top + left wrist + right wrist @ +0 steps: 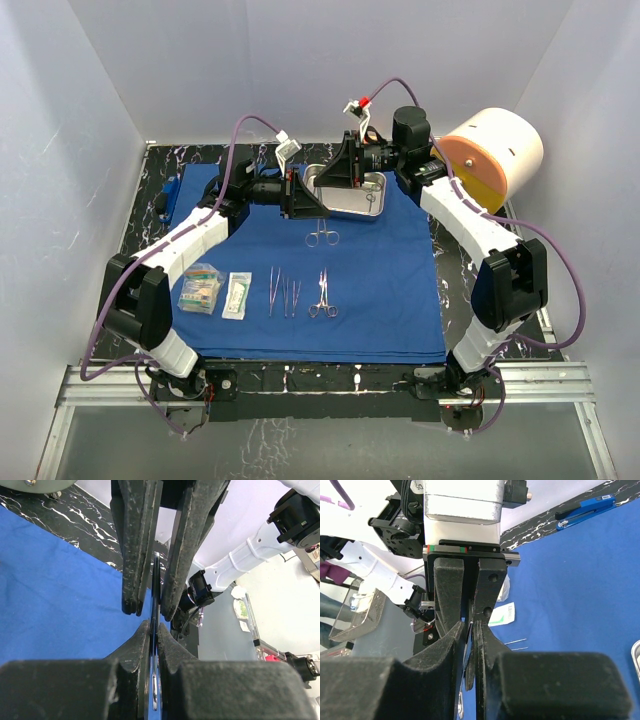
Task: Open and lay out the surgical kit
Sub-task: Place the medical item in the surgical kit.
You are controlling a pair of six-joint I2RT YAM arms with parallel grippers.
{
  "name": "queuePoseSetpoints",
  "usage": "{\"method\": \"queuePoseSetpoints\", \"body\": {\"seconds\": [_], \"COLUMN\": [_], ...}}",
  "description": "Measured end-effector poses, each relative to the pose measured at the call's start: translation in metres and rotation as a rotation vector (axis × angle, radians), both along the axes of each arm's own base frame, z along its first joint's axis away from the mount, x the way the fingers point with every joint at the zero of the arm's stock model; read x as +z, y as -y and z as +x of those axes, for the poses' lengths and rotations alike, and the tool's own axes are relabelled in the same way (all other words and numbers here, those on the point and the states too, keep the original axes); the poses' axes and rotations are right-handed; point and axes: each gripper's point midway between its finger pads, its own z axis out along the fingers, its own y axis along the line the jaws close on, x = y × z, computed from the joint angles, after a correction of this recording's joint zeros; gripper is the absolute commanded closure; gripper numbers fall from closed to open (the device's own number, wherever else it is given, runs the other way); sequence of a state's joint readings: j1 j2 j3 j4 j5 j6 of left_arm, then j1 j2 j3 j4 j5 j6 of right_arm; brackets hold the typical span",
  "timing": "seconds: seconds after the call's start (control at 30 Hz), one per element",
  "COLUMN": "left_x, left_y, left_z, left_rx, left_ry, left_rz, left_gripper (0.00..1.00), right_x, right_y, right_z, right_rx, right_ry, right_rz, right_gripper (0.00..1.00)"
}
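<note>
The left tool (155,627) is clamped tight on a thin steel instrument (155,580). The instrument shows edge-on as a bright sliver between the black pads, but its ring handles in the top view show it to be a clamp. The right tool (472,625) meets it head-on from the far right, with one finger on each side of the same sliver and the two almost together. Whether they pinch it or only flank it I cannot tell. In the top view the two tools come together at the left end of the steel tray (350,213).

The tray is a shiny shallow rectangle with rounded corners, and it sits at the far middle of the blue cloth wrap (385,290). The wrap is royal blue, spread flat, and covers most of the desk (150,160), which is black with white veining.

Just near of the tray, the held clamp's ring handles stick out over the cloth. Nearer still is a row. From the left it holds two clear packets (200,287), the second one flatter and paler, then slender forceps (275,290) lying side by side, then a second clamp (322,297). All are set apart from one another. The packets carry print, with greenish marks on the flat one in the right wrist view, but it is too small to read.

Off the cloth, a white-and-orange cylinder (495,155) lies at the far right. A small blue-and-black item (585,507) rests at the cloth's far left edge.
</note>
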State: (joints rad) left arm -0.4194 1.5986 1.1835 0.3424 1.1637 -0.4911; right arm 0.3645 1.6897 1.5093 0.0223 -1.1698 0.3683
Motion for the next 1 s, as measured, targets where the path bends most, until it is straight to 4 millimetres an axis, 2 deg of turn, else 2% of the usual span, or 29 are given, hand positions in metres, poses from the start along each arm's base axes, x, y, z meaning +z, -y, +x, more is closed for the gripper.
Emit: {"method": "queuePoseSetpoints", "body": {"seconds": [0.13, 0.23, 0.4, 0.57, 0.67, 0.83, 1.0], "left_x": [0.000, 0.000, -0.002, -0.002, 0.002, 0.002, -0.001], "left_y": [0.000, 0.000, 0.000, -0.003, -0.007, -0.020, -0.043], "left_z": [0.000, 0.000, 0.001, -0.003, -0.007, -0.013, -0.008], "left_rx": [0.000, 0.000, 0.003, 0.006, 0.011, 0.027, 0.067], "left_ry": [0.000, 0.006, 0.010, 0.024, 0.053, 0.103, 0.160], "left_rz": [0.000, 0.000, 0.004, 0.016, 0.024, 0.068, 0.132], "left_gripper": [1.00, 1.00, 0.76, 0.46, 0.31, 0.19, 0.09], "right_x": [-0.001, -0.001, -0.002, -0.003, -0.004, -0.011, -0.029], "right_y": [0.000, 0.000, 0.000, 0.003, 0.007, 0.014, 0.024], "right_z": [-0.001, -0.002, -0.002, 0.002, 0.006, 0.011, 0.008], "right_rx": [0.005, 0.007, 0.008, -0.006, -0.021, -0.053, -0.086], "right_ry": [-0.002, -0.015, -0.019, -0.005, 0.000, -0.005, -0.027], "right_rz": [-0.002, -0.004, -0.006, -0.008, -0.010, -0.035, -0.076], "right_gripper": [1.00, 1.00, 1.00, 1.00, 1.00, 1.00, 1.00]}}
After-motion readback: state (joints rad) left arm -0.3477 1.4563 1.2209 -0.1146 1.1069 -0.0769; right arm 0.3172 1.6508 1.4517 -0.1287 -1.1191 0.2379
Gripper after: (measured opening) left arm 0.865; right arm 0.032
